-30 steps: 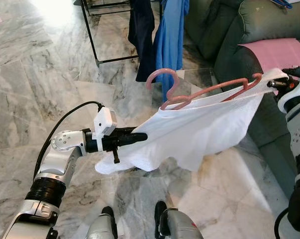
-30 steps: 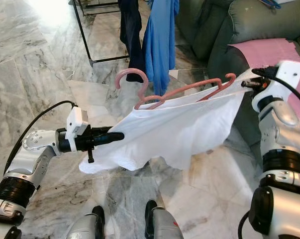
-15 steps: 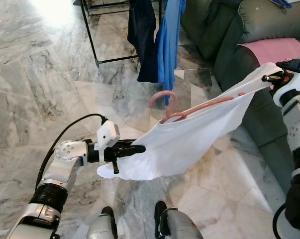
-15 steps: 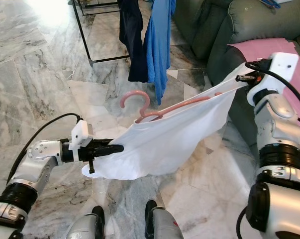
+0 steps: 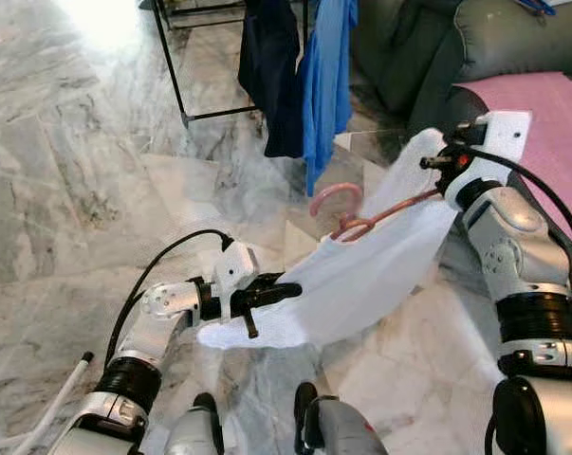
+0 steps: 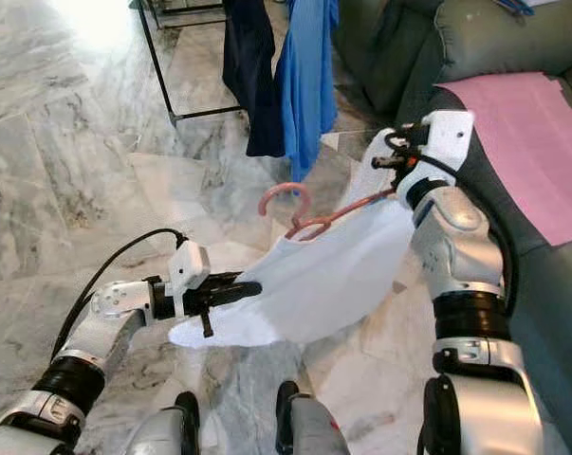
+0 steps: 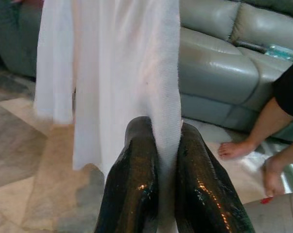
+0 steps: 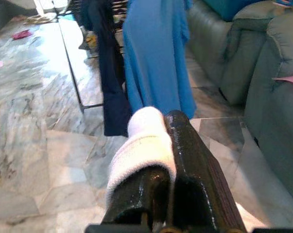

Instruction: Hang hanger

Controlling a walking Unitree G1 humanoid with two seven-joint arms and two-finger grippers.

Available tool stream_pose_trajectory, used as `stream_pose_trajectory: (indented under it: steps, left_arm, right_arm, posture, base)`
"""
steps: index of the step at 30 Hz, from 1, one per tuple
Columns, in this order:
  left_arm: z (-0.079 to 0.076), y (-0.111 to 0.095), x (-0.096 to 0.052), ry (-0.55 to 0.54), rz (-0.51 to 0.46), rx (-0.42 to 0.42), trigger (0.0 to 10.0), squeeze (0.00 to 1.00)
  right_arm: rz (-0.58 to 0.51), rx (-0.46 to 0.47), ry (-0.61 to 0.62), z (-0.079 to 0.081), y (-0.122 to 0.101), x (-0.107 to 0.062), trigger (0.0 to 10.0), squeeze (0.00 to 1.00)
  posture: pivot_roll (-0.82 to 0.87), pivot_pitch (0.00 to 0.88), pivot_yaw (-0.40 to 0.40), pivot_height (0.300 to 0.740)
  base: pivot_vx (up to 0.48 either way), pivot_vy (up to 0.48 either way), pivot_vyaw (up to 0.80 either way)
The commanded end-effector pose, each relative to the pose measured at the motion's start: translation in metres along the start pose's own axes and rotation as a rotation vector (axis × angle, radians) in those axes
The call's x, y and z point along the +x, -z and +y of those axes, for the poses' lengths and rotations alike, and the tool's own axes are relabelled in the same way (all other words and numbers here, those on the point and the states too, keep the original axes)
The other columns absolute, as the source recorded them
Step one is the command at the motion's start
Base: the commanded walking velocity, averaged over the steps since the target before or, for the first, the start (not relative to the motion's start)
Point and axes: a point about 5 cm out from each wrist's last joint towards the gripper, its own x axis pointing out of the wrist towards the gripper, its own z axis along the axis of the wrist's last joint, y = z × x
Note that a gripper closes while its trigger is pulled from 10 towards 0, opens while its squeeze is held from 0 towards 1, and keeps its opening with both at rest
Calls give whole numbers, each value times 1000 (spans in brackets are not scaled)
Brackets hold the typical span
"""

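Clothes rack (image 5: 176,71) upper left; white garment (image 5: 366,275) mid-frame on pink hanger (image 5: 361,213). We keep left gripper (image 5: 290,292) clamped on hem, right gripper (image 5: 428,163) clamped on shoulder; hook upright, carry toward rack.

Pink hanger (image 5: 361,213) tilts inside a stretched white garment (image 5: 361,280), hook up.

A cloth (image 5: 361,284) is stretching between the left gripper (image 5: 290,291) at near left and the right gripper (image 5: 428,163), farther right. A hanger (image 5: 357,210) is sitting inside it. Two garments (image 5: 300,76) are hanging from a rack (image 5: 172,66) beyond, a sofa (image 5: 475,47) standing at far right.
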Motion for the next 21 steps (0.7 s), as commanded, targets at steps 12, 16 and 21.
stream_pose_trajectory:
  steps: [12, 16, 21]
  left_arm:
    - [-19, 3, 27, 42, 14, 44, 0, 0]
    - [-23, 4, 32, 51, 15, 49, 0, 0]
    - [-26, 5, 36, 55, 22, 54, 0, 0]
  right_arm:
    - [74, -112, -253, 65, 12, -9, 0, 0]
    - [104, -117, -319, 80, 16, -12, 0, 0]
    - [117, -109, -356, 91, 18, -15, 0, 0]
  posture:
    - [-83, 294, -84, 740]
    - [-82, 294, -85, 740]
    - [-81, 292, -84, 740]
  base:
    - [0, 0, 0]
    - [0, 0, 0]
    - [0, 0, 0]
